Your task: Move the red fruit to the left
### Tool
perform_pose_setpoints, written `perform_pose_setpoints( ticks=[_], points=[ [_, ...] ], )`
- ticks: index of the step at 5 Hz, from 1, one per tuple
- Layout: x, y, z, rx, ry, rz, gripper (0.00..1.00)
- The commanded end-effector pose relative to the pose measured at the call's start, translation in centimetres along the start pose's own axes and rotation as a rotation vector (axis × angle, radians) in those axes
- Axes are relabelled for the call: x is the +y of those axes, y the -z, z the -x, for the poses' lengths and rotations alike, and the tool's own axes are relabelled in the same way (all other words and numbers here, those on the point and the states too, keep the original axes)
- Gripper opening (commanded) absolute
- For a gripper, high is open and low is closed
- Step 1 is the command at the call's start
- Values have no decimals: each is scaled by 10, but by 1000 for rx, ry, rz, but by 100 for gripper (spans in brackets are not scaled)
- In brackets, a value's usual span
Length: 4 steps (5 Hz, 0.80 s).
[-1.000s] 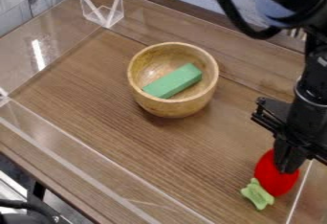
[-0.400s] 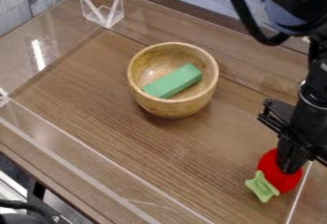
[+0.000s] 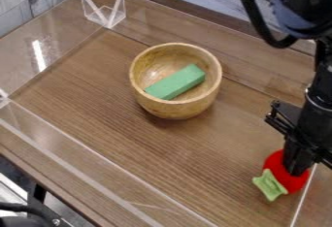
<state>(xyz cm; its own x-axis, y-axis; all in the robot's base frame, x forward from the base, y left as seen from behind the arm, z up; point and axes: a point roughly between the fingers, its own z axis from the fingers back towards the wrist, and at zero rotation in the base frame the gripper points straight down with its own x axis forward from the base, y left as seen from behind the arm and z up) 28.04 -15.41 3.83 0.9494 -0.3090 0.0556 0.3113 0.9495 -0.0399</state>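
The red fruit [image 3: 284, 178] lies on the wooden table near the front right corner, its light green leafy stem pointing toward the front left. My black gripper [image 3: 296, 163] comes straight down onto the fruit's top, and its fingertips are narrow and shut against the red body. Whether the fingers pinch the fruit or only press on it is hard to make out. The arm's dark column rises above it along the right edge.
A wooden bowl [image 3: 147, 91] holding a green rectangular block [image 3: 176, 81] stands in the middle of the table. Clear acrylic walls [image 3: 52, 139] run along the left and front edges, with a clear bracket [image 3: 103, 11] at the back left.
The gripper and the red fruit have shifted slightly to the right together. The bowl and block have not moved.
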Motion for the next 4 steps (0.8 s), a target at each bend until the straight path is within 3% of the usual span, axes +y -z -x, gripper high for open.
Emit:
perform_pose_setpoints(
  ticks=[1, 4],
  points=[
    [7, -1, -9, -26, 14, 1, 100],
    [6, 12, -8, -7, 63, 1, 100]
  ],
)
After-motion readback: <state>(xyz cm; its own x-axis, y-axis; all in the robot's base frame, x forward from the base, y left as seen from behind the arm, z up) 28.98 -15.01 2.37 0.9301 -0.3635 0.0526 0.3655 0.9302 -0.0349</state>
